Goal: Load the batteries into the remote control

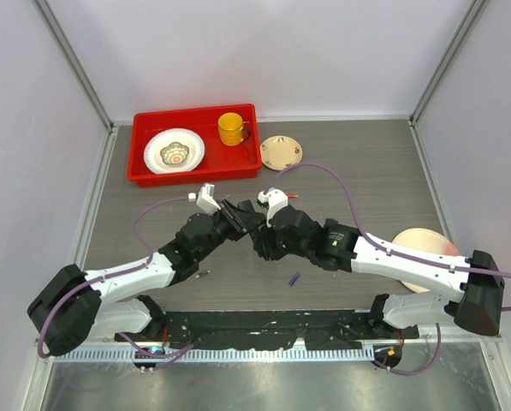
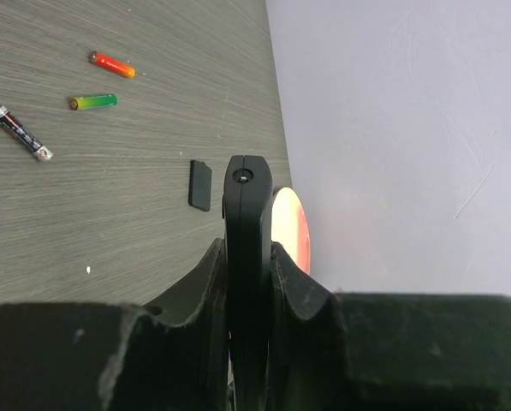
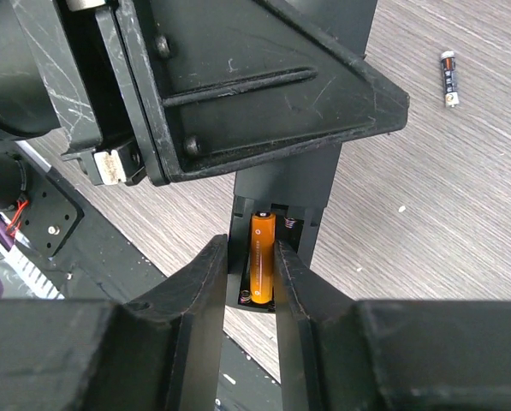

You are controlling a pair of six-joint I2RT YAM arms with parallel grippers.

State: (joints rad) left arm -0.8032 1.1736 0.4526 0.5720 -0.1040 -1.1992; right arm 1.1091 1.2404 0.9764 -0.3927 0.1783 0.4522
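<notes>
The left gripper (image 2: pixel 248 257) clamps narrowly on the remote control (image 2: pixel 247 214), holding it clear of the counter (image 2: pixel 109 214) so its open back faces the right gripper (image 3: pixel 251 248), which is letting go of the orange battery (image 3: pixel 263 257) lying inside the remote.

red tray (image 1: pixel 195 177), yellow mug (image 1: pixel 231 128), beige saucer (image 1: pixel 281 152)

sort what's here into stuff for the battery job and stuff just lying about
job: remote, orange battery in it, green battery, red battery, black battery, blue battery, back cover
lying about: red tray, white plate, yellow mug, saucer, pink plate
</notes>
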